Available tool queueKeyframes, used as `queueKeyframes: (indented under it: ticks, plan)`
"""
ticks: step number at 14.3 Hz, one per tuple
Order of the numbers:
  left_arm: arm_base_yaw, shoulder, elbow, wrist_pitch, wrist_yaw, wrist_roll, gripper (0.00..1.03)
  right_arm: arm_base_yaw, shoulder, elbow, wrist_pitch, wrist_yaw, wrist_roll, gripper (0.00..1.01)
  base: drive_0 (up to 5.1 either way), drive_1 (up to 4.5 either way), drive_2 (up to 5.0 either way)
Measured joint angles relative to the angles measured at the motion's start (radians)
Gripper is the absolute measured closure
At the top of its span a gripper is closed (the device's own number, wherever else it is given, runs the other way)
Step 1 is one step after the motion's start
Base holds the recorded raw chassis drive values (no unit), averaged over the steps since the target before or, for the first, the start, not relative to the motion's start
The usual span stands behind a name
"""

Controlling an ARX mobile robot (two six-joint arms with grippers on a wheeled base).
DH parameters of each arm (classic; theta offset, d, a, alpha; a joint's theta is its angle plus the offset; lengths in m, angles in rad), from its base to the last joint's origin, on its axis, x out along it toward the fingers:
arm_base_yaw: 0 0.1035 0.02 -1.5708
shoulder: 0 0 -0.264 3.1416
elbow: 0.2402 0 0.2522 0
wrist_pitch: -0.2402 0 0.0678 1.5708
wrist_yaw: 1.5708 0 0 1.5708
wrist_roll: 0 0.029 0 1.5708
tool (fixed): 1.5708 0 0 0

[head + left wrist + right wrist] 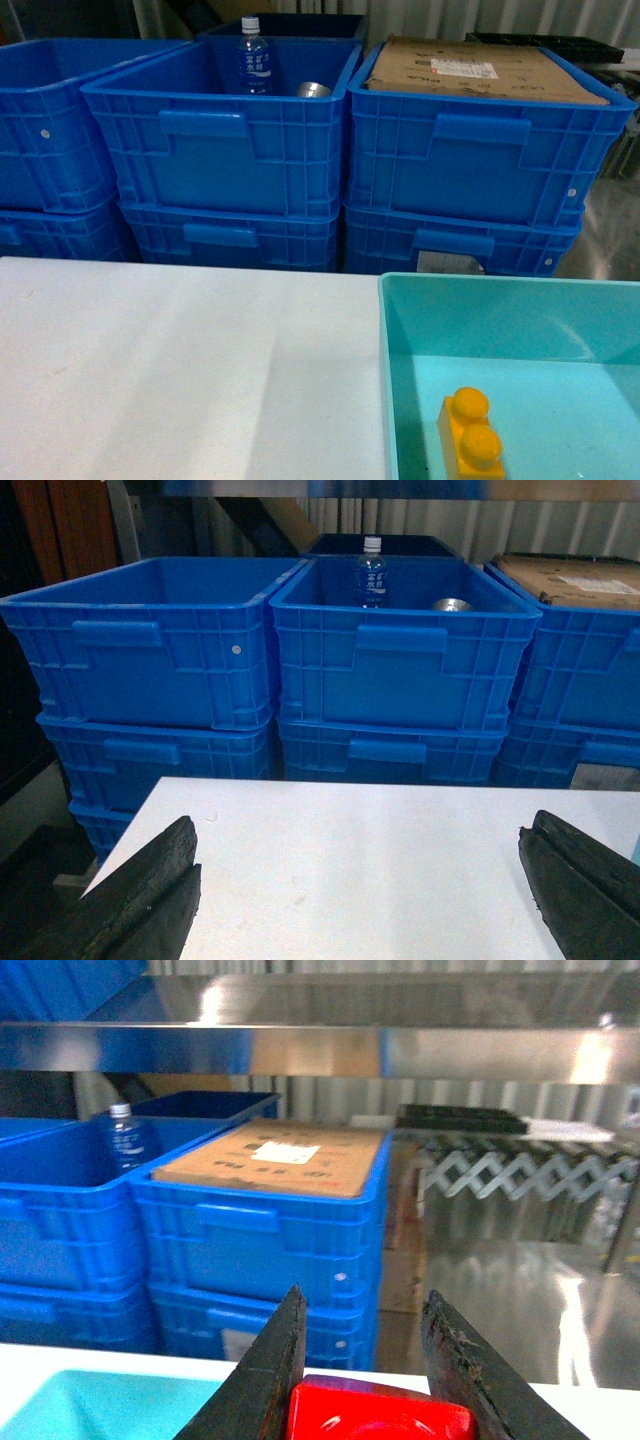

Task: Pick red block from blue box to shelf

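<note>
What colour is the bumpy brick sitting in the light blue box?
Yellow. The brick lies in the blue box; the head view shows it best.

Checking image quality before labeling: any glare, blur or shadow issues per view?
Head view: soft overall, a faint diagonal shadow band on the white table. Left wrist view: open left claw dark and blurred at the bottom edge, crates sharp enough. Right wrist view: strong glare on the steel shelf, red block saturated and cropped between the right claw fingers.
</note>
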Motion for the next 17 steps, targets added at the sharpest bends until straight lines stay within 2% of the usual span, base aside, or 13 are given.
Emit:
queueKeyframes:
  ticks: [1, 2, 5, 6, 7, 8, 9, 11, 12, 13, 14, 17]
  plan:
    - [0.0, 0.0, 0.0, 0.0, 0.001, 0.0, 0.05, 0.03, 0.019, 0.018, -0.025, -0.04, 0.054, 0.72, 0.0, 0.0, 0.0]
    - [0.0, 0.0, 0.0, 0.0, 0.001, 0.0, 0.05, 0.063, 0.035, 0.045, -0.046, -0.053, 0.094, 0.72, 0.0, 0.0, 0.0]
    - [0.0, 0.0, 0.0, 0.0, 0.001, 0.0, 0.05, 0.252, 0.023, 0.092, -0.115, 0.045, 0.119, 0.72, 0.0, 0.0, 0.0]
    - [0.0, 0.0, 0.0, 0.0, 0.001, 0.0, 0.05, 0.331, 0.03, 0.097, -0.141, 0.103, 0.122, 0.72, 0.0, 0.0, 0.0]
    - [0.0, 0.0, 0.0, 0.0, 0.001, 0.0, 0.05, 0.388, 0.036, 0.097, -0.127, 0.157, 0.12, 0.72, 0.0, 0.0, 0.0]
    - [0.0, 0.0, 0.0, 0.0, 0.001, 0.0, 0.05, 0.414, 0.034, 0.096, -0.096, 0.209, 0.105, 0.72, 0.0, 0.0, 0.0]
    - [0.0, 0.0, 0.0, 0.0, 0.001, 0.0, 0.05, 0.402, 0.034, 0.09, -0.06, 0.249, 0.079, 0.72, 0.0, 0.0, 0.0]
    - [0.0, 0.0, 0.0, 0.0, 0.001, 0.0, 0.05, 0.33, 0.034, 0.062, -0.032, 0.252, 0.043, 0.72, 0.0, 0.0, 0.0]
    - [0.0, 0.0, 0.0, 0.0, 0.001, 0.0, 0.05, 0.327, -0.008, 0.07, -0.183, 0.312, 0.001, 0.72, 0.0, 0.0, 0.0]
    - [0.0, 0.0, 0.0, 0.0, 0.001, 0.0, 0.05, 0.323, -0.079, 0.052, -0.28, 0.32, -0.034, 0.72, 0.0, 0.0, 0.0]
    - [0.0, 0.0, 0.0, 0.0, 0.0, 0.0, 0.05, 0.324, -0.14, 0.02, -0.318, 0.323, -0.049, 0.72, 0.0, 0.0, 0.0]
    - [0.0, 0.0, 0.0, 0.0, 0.001, 0.0, 0.05, 0.337, -0.249, -0.024, -0.391, 0.344, -0.065, 0.72, 0.0, 0.0, 0.0]
